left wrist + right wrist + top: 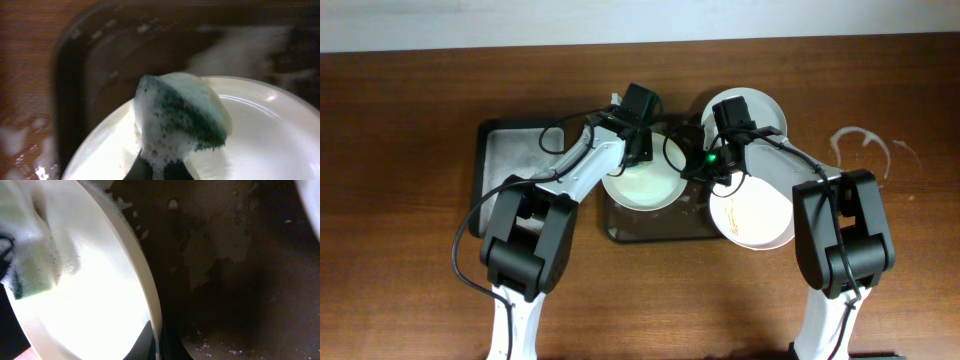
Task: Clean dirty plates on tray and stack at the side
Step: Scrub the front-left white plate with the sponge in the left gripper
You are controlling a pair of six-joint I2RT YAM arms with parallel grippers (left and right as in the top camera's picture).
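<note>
Plates (pixel 642 188) first: I count three, all in the middle-to-right part of the overhead frame. The centre plate (pixel 270 135) sits on the tray (pixel 660 231), pale and soapy, and both arms are on it. The upper-right plate (pixel 770 108) is half covered by the right arm, so I can't tell how clean its face is. The streaked plate (pixel 750 222) at lower right shows thin orange lines. Its upper right edge disappears under the same arm. It also covers the tray's right end, so no idea where the tray stops on that side.

The left claw (pixel 156 170) is pinched tight on a sponge (pixel 180 120), green under white suds, held over the centre plate. Whether the sponge actually touches the face is hard to say, since that view is pretty blurry. The right claw (pixel 156 346) is clamped on the centre plate's rim, one finger on each side, with only the tips in frame at the bottom.

One sponge, two trays. A second, foamy tray (pixel 505 170) fills the left-of-centre area, and a strip of bare wood lies between the two. The left wrist view shows a rounded dark rim corner, but I can't tell which tray it belongs to.

Room-wise, the centre plate and the streaked plate sit close together, with the right claw in the gap by the centre plate's right rim. Open counter (pixel 400 290) runs along the left, bottom and far right, where there are some white marks (pixel 865 145).
</note>
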